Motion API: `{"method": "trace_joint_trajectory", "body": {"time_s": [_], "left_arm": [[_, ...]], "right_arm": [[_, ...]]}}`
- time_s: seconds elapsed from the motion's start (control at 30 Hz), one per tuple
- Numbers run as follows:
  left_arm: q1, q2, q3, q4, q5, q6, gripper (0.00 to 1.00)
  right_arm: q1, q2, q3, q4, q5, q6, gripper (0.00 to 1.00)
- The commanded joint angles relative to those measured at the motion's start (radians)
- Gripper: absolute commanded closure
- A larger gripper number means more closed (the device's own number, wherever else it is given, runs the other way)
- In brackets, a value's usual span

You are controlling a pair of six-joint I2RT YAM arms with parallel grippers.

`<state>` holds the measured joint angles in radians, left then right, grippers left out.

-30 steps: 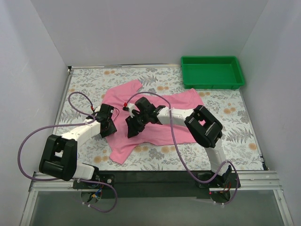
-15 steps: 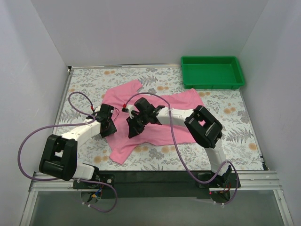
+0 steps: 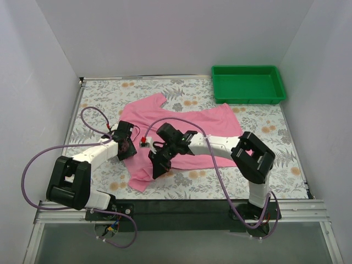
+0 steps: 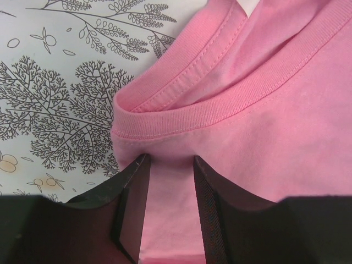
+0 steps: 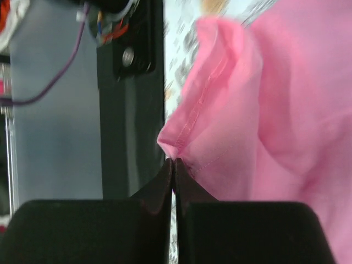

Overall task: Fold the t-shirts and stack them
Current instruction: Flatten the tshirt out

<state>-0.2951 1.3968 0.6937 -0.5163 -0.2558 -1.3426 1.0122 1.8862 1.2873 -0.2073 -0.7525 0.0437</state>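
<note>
One pink t-shirt (image 3: 192, 124) lies spread and rumpled across the middle of the floral table. My left gripper (image 3: 127, 147) rests at its left side, just below the ribbed collar (image 4: 231, 104). Its jaws (image 4: 170, 162) stand apart, with flat pink fabric showing between them. My right gripper (image 3: 157, 165) is near the shirt's front left part. It is shut (image 5: 174, 160) on a stitched edge of the t-shirt (image 5: 275, 110), and the cloth is bunched at its tips. The right wrist view is blurred.
A green tray (image 3: 247, 100) stands at the back right corner with nothing in it. White walls close in the table on three sides. The black front rail (image 3: 181, 206) and the arm bases run along the near edge, close to the right gripper.
My right gripper has shut on the shirt's edge and moved toward the near edge of the table, pulling the cloth along. The left gripper has stayed where it was.
</note>
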Motion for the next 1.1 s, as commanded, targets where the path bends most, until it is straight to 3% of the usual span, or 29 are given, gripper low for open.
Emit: {"method": "trace_joint_trajectory", "body": {"time_s": [0.0, 0.13, 0.33, 0.53, 0.57, 0.7, 0.83, 1.07], "left_arm": [[0.005, 0.027, -0.003, -0.016, -0.011, -0.013, 0.64], [0.005, 0.027, -0.006, -0.019, -0.013, -0.018, 0.64], [0.005, 0.031, -0.002, -0.03, -0.019, -0.026, 0.64], [0.007, 0.013, 0.003, -0.063, -0.034, -0.046, 0.64], [0.007, 0.007, 0.004, -0.071, -0.042, -0.058, 0.64], [0.034, -0.039, -0.002, -0.131, -0.059, -0.09, 0.64], [0.106, -0.097, -0.023, -0.134, -0.039, -0.087, 0.64], [0.211, -0.079, -0.003, -0.155, -0.011, -0.076, 0.64]], "right_arm": [[0.052, -0.029, -0.064, -0.164, -0.088, -0.148, 0.97], [0.077, -0.048, -0.108, -0.251, -0.104, -0.237, 0.96], [0.08, -0.078, -0.118, -0.403, 0.027, -0.32, 0.87], [0.074, -0.137, -0.131, -0.44, 0.125, -0.309, 0.69], [0.074, -0.153, -0.129, -0.435, 0.175, -0.3, 0.6], [0.036, -0.251, -0.147, -0.412, 0.419, -0.204, 0.47], [-0.113, -0.326, -0.204, -0.382, 0.547, -0.09, 0.47], [-0.493, -0.519, -0.408, -0.291, 0.711, 0.172, 0.53]]}}
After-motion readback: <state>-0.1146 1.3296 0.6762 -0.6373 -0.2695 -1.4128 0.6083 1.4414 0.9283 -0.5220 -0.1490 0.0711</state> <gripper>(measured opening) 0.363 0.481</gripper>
